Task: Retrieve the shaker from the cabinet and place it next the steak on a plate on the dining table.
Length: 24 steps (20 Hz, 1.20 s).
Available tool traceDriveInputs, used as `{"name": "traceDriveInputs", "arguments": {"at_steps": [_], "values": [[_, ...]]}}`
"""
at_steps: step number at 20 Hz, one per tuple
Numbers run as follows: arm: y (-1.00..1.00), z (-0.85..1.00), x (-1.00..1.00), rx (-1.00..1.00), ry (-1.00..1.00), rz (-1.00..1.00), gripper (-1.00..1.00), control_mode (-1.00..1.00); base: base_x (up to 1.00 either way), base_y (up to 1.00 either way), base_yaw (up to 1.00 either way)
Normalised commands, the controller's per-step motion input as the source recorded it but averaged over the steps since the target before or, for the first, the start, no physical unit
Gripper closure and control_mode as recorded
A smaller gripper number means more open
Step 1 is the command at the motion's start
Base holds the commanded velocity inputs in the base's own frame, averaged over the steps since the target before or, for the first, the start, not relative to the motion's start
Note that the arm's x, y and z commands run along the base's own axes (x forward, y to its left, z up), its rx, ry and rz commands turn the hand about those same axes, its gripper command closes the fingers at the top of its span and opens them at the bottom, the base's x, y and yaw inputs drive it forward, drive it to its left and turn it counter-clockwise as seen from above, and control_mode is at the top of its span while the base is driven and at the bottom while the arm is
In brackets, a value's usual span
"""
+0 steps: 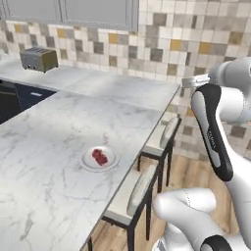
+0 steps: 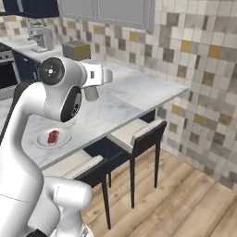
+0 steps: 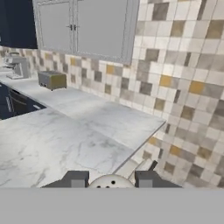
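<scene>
The shaker [image 3: 110, 182] shows as a pale rounded cap with small holes, held between my two dark fingertips [image 3: 76, 179] at the bottom of the hand view. My gripper [image 3: 111, 178] is shut on it. In the right base view the shaker [image 2: 91, 94] hangs under the white hand, high above the marble dining table [image 2: 120, 99]. The red steak [image 1: 100, 157] lies on a white plate [image 1: 87, 160] near the table's right edge, well below and left of the hand. A dark navy cabinet [image 3: 15, 24] sits at the far upper left.
A toaster [image 1: 38, 59] stands at the back of the counter, with a coffee machine [image 2: 40, 37] farther left. Grey wall cabinets [image 3: 85, 26] hang over the tiled wall. Two stools [image 1: 147, 181] line the table's right side above the wooden floor.
</scene>
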Motion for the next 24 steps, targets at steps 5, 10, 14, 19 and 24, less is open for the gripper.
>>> {"name": "traceDriveInputs", "arguments": {"at_steps": [5,10,14,19,24], "values": [[0.00,0.00,0.00,0.00,0.00,0.00,1.00,1.00,0.92,-0.39,0.47],[0.00,0.00,0.00,0.00,0.00,0.00,1.00,1.00,0.86,-0.44,0.47],[0.00,0.00,0.00,0.00,0.00,0.00,1.00,1.00,0.77,-0.47,0.46],[0.00,0.00,0.00,0.00,0.00,0.00,1.00,1.00,0.77,-0.48,0.46],[0.00,0.00,0.00,0.00,0.00,0.00,1.00,1.00,0.73,-0.47,0.44]]}}
